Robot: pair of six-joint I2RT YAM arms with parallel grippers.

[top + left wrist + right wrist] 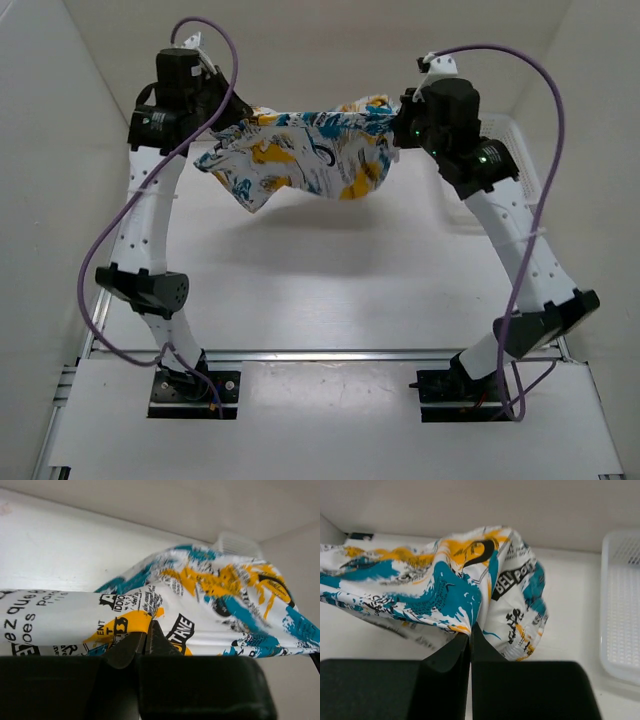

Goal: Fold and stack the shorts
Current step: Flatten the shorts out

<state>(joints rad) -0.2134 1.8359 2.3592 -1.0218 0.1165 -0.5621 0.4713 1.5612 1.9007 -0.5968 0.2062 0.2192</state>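
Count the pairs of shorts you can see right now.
1. The shorts hang above the table, stretched between the left fingers and the right fingers, both shut on the fabric. The basket at the right shows none, though the right arm hides part of it.

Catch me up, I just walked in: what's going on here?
The left gripper is shut on one end of the shorts and the right gripper is shut on the other, so they hang between the two above the table. The cloth is bunched and sagging, not yet folded. A basket sits at the table's right side.
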